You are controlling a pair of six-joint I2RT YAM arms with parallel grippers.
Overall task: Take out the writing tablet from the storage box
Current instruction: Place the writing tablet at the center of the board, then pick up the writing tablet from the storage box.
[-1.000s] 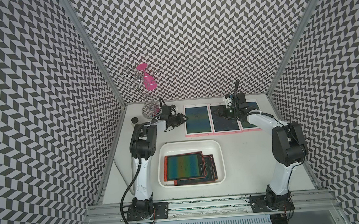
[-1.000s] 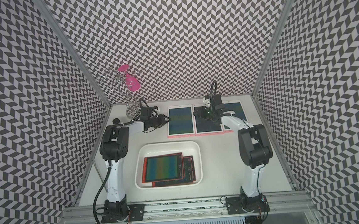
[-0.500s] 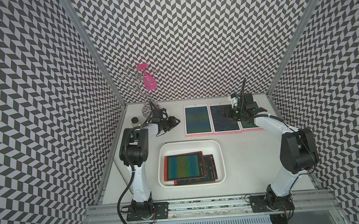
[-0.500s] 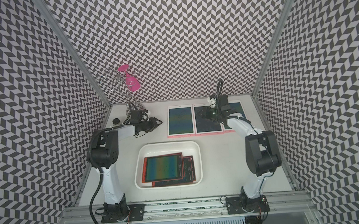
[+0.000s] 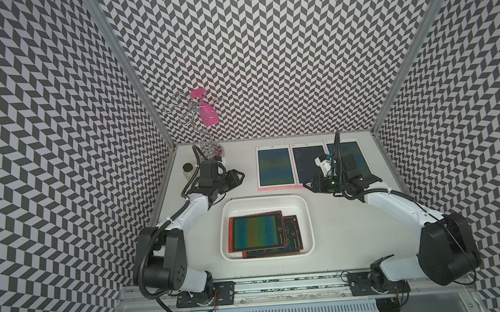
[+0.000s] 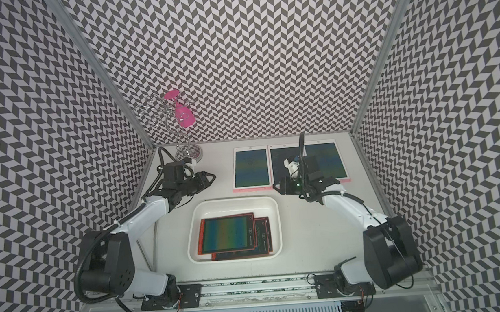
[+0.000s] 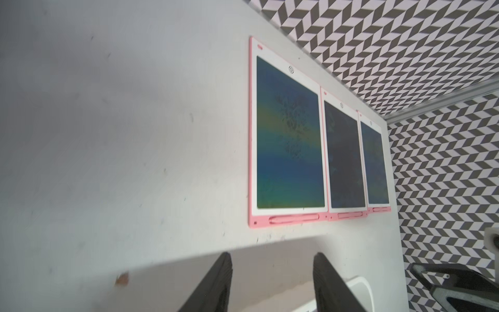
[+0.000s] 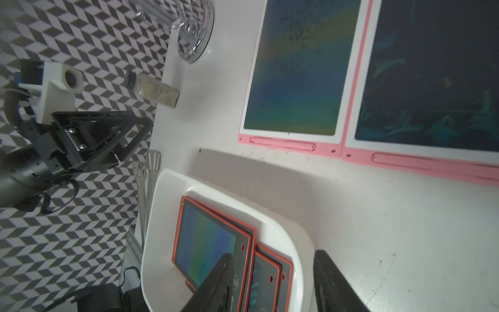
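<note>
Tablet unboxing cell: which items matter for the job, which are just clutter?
Job:
- storage box
- red-framed tablets stacked inside it
- left gripper and right gripper, jaws open, empty

Clutter:
- three pink-framed tablets, lying outside the box, behind it
- wire stand holding a pink glass
- small jar
- slotted metal utensils

White storage box, red-framed tablets, grey-white chevron walls
</note>
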